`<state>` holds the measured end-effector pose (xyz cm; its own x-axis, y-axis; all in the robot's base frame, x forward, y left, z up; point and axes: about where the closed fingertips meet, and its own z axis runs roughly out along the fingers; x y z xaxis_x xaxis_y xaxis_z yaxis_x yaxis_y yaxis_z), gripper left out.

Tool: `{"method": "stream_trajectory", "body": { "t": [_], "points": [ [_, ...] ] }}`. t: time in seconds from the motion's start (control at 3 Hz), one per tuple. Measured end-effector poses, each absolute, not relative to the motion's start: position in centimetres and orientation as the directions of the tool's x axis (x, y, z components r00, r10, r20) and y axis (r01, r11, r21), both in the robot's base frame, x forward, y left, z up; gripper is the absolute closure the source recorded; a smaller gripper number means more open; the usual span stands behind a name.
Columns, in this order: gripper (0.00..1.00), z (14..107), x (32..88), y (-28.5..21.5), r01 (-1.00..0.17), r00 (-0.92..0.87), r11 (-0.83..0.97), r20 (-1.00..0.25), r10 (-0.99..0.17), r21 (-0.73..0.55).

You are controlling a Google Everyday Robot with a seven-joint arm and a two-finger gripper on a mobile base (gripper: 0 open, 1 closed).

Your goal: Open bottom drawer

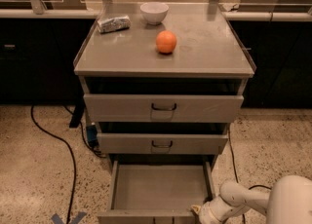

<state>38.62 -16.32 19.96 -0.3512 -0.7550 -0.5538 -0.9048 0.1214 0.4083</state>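
White rounded arm, cream end effector lower-right
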Motion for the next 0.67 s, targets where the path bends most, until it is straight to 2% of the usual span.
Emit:
{"method": "stream_trajectory", "body": {
  "t": [0.67],
  "points": [
    [0.0,20.73,37.4,-16.81,-0.886,-0.383,0.135,-0.537,-0.751,0.443]
  ]
}}
